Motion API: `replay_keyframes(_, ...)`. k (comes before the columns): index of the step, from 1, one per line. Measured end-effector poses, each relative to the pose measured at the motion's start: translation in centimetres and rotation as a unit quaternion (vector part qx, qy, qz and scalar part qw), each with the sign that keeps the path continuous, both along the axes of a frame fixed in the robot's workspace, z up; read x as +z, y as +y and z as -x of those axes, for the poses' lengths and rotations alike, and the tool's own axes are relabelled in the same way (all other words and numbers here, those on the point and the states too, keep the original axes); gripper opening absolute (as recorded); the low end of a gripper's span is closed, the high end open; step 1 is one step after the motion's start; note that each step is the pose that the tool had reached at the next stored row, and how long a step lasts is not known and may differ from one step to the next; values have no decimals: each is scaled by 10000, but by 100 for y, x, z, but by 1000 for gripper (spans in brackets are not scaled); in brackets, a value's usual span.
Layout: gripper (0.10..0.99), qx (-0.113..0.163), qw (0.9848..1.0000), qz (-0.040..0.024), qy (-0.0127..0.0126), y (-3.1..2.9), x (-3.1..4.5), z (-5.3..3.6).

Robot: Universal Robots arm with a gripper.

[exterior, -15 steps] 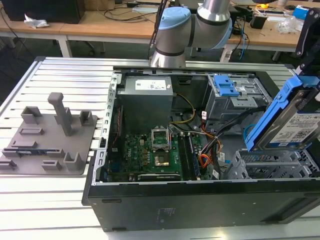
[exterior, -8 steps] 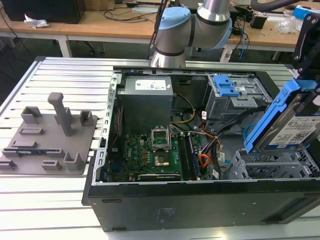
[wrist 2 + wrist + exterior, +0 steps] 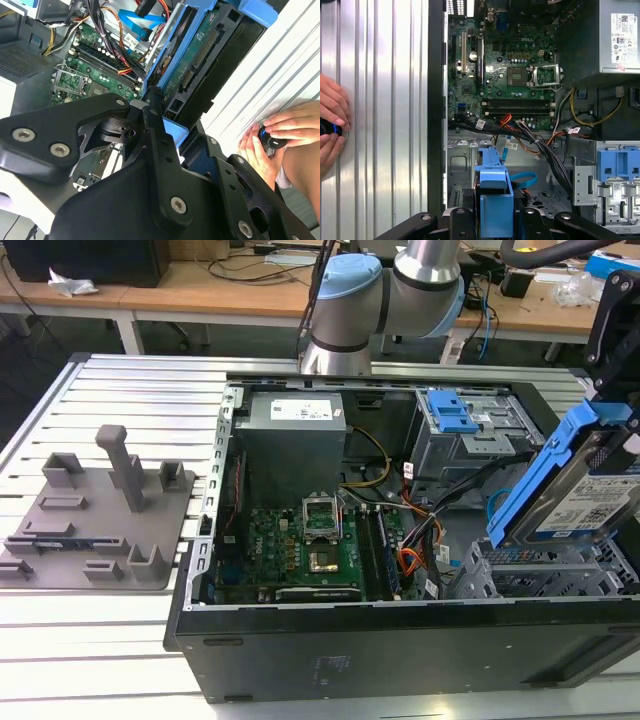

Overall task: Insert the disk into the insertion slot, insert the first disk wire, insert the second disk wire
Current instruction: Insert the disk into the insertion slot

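My gripper (image 3: 610,390) is shut on the disk (image 3: 590,495), a hard drive with a white label in a bright blue carrier. The disk hangs tilted just above the insertion slot (image 3: 540,575), a low perforated grey cage at the exterior view's right inside the open computer case. In the first wrist view the gripper (image 3: 495,215) clamps the blue carrier (image 3: 494,185) over the cage (image 3: 462,165). The first disk wire (image 3: 506,119), red-orange, and the second disk wire (image 3: 522,177), a light blue loop, lie loose beside the cage. In the second wrist view a finger (image 3: 152,107) presses the disk's edge (image 3: 200,55).
A taller grey bay with a blue latch (image 3: 450,412) stands behind the cage. Power supply (image 3: 295,430) and motherboard (image 3: 300,540) fill the case's middle. A grey fixture plate (image 3: 95,515) lies on the slatted table. A person's hands (image 3: 330,130) hold a small dark device beside the case.
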State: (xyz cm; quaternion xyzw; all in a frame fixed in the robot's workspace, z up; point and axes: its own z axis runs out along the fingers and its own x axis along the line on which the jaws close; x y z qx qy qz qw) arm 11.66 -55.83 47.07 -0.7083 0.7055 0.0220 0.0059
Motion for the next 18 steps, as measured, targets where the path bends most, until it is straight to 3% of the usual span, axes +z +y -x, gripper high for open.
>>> replay_keyframes(18, 365, -19, 10000, 1, 0, 0, -100, -12)
